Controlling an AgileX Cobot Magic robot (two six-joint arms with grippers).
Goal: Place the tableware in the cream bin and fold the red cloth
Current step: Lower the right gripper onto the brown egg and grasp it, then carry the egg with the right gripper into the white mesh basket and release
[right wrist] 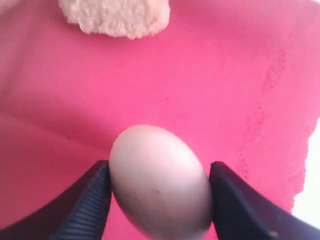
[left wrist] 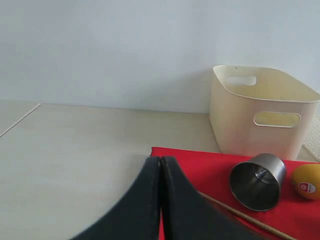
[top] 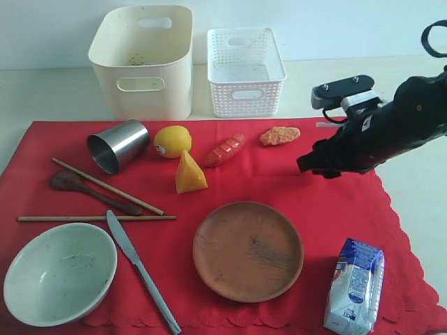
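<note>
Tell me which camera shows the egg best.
The right wrist view: the egg shows large in it, between the right gripper's fingers. In the exterior view the gripper hides it; the left wrist view misses it.

The cloth (top: 279,181) is seen as plain bright red. The bin (top: 143,66) is coloured cream, and the lattice basket (top: 246,70) white. A shiny grey steel cup (top: 119,145), a yellow lemon (top: 172,140), an orange-yellow cheese wedge (top: 189,174), a brown plate (top: 248,251), a whitish bowl (top: 59,273) and a blue-and-white milk carton (top: 355,286) are shown. The egg (right wrist: 160,182) is tinted pale beige.
</note>
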